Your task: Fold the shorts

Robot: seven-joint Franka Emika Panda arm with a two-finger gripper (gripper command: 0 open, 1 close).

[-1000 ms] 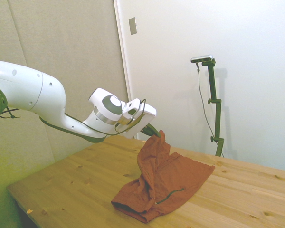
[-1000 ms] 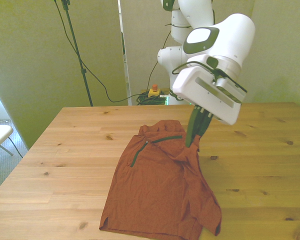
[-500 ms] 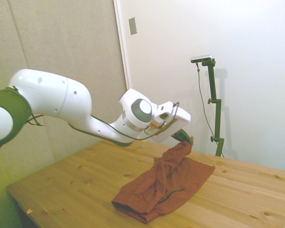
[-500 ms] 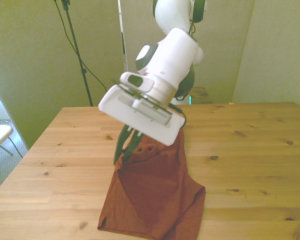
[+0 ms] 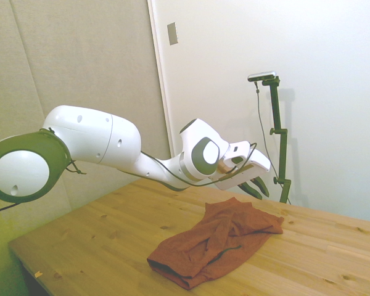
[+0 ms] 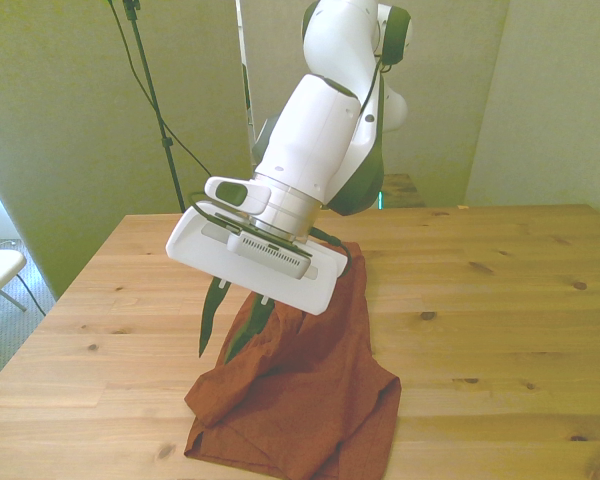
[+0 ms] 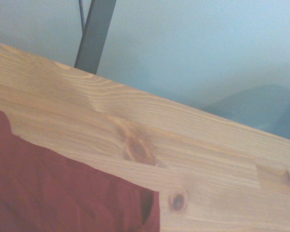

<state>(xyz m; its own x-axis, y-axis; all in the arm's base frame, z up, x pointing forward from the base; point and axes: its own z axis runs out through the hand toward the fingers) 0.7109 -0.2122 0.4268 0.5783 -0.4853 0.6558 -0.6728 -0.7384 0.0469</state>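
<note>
Front view: shorts (image 6: 310,390) below parted jaws.

From my station the room looked bright and evenly lit, with a yellow-green cast at the frame edges. The worktop (image 5: 333,246) showed only faint, soft shadows. The wrist view was soft and hazy, its pale wall washed out.

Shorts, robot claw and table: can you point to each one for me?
shorts (image 5: 217,243): side view, middle of the folded cloth.
gripper (image 6: 230,322): front view, gap between its two open dark fingers.
table (image 6: 500,300): front view, bare wood.
</note>
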